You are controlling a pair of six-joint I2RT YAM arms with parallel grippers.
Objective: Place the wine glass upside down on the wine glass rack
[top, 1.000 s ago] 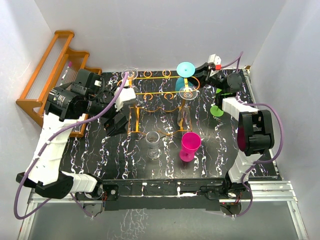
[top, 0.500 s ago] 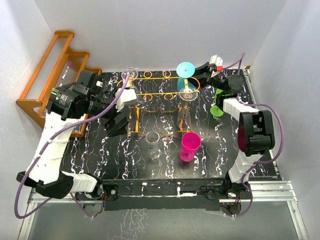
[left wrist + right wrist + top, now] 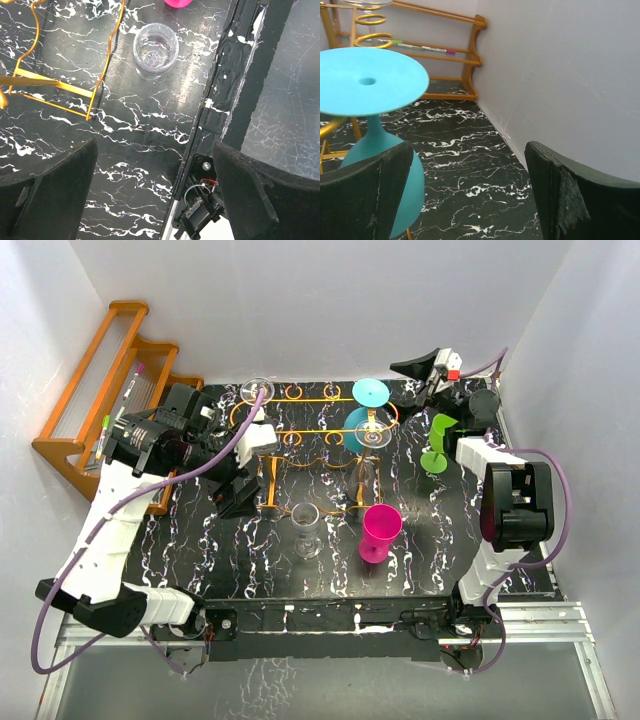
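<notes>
- Right gripper (image 3: 470, 192) gapes empty beside turquoise plastic wine glass (image 3: 370, 85), hung upside down on thin orange wire rack (image 3: 310, 397)
- Left gripper (image 3: 150, 192) wide too; clear stemmed glass (image 3: 155, 50) waits upright

The tabletop (image 3: 145, 130) is glossy black marbled stone-look. The rack (image 3: 268, 480) is thin orange painted wire, the glass (image 3: 155, 50) clear and shiny, the goblet (image 3: 370, 90) matt blue plastic, the shelf (image 3: 445, 47) smooth varnished wood.

No legible text, brand, number or sign in any view. Pens (image 3: 420, 47) lying on the wooden shelf (image 3: 128, 310) at far left too small and blurred to show any printing. Likewise the small red-and-white block (image 3: 449, 366) on the right arm's wrist at far right.
</notes>
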